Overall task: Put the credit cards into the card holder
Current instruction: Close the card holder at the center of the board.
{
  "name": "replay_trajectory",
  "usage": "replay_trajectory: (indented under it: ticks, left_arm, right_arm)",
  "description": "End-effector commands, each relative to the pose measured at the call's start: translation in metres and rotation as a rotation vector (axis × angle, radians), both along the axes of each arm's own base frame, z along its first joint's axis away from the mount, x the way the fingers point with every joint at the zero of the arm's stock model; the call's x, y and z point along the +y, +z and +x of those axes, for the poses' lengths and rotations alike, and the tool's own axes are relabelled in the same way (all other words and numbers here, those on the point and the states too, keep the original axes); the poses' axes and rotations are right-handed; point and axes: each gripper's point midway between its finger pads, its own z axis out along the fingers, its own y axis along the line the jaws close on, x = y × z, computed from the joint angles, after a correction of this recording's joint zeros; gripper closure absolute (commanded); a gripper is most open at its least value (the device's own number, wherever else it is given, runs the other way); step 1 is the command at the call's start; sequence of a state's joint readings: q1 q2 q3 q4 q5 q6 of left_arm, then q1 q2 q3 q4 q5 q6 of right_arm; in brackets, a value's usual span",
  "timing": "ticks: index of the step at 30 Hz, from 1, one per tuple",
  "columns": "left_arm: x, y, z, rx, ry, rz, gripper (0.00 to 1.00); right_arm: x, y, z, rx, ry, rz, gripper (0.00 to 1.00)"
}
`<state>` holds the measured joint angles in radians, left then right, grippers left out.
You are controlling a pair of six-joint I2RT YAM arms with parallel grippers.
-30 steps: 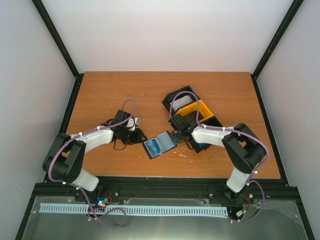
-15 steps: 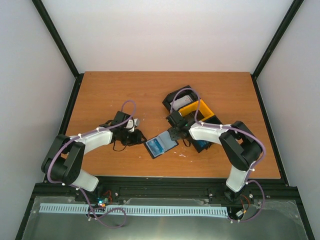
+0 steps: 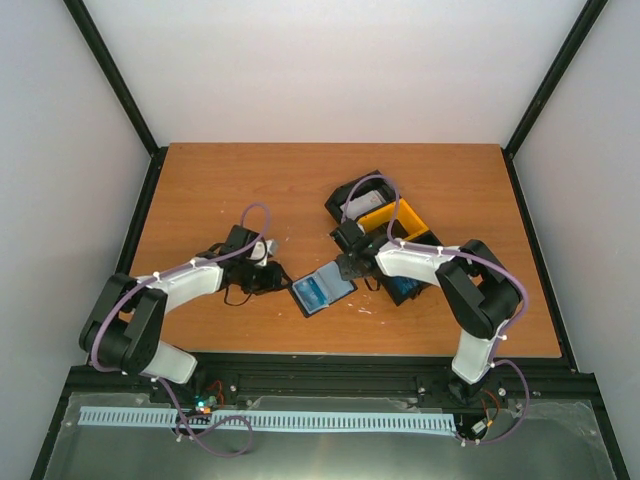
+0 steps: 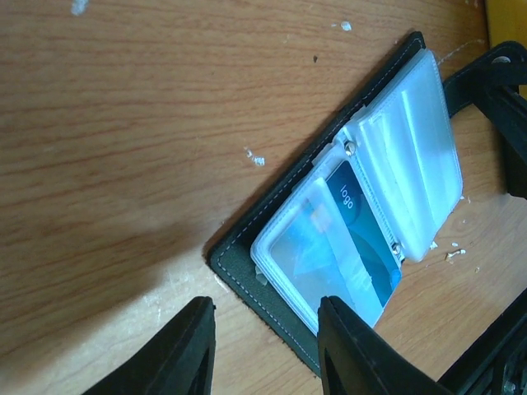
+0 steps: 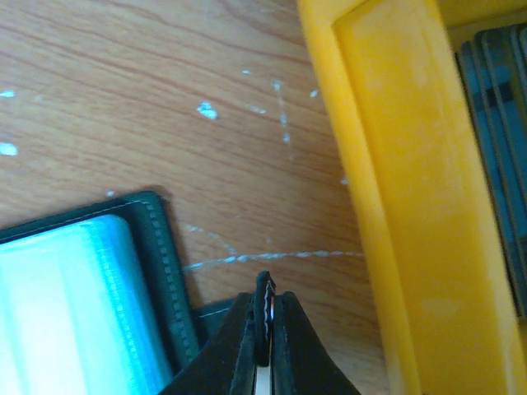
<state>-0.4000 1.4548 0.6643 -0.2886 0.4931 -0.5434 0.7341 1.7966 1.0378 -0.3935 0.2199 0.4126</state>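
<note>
1. The black folding card holder (image 3: pixel 322 290) with clear plastic sleeves lies open on the brown wooden worktop (image 3: pixel 220 190), between the two arms.
2. A bright blue credit card (image 4: pixel 362 255) with light markings sits under one of the clear sleeves, on the half of the card holder nearer the left claw.
3. The left claw (image 3: pixel 275 281) is released, its two fingers apart. In its wrist view the near corner of the card holder lies just ahead of the left claw (image 4: pixel 268 350), partly between the fingers, and nothing is gripped.
4. The right claw (image 3: pixel 347 268) meets the opposite edge of the card holder. Its tips (image 5: pixel 264 329) are clenched tight on a thin dark stitched strip, apparently the card holder's own edge or tab.
5. The black-and-yellow plastic tray (image 3: pixel 400 215) stands just beyond the right claw. Its yellow wall (image 5: pixel 387 164) is beside the clenched tips but apart from them.
</note>
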Motion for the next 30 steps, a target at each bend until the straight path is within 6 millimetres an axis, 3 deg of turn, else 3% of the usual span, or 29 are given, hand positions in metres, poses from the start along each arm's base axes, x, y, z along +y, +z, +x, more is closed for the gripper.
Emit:
replay_trajectory:
  ticks: [1,6,16,20,30]
  left_arm:
    - [0.003,0.006,0.0,-0.007,0.04,-0.014,0.63]
    - [0.022,-0.008,-0.008,0.045,0.131,0.071,0.57]
    - [0.039,-0.024,-0.029,0.112,0.247,0.088,0.56]
    - [0.045,-0.02,-0.032,0.094,0.299,0.082,0.56]
    - [0.061,-0.022,-0.04,0.091,0.391,0.113,0.64]
  right_arm:
    - [0.02,0.029,-0.003,0.014,0.037,0.115,0.97]
    - [0.054,0.058,-0.026,0.093,0.144,0.325,0.97]
    - [0.098,0.098,-0.074,0.237,0.308,0.613,0.97]
    - [0.121,0.101,-0.092,0.304,0.376,0.708,0.97]
    - [0.177,0.09,-0.106,0.384,0.477,0.821,0.97]
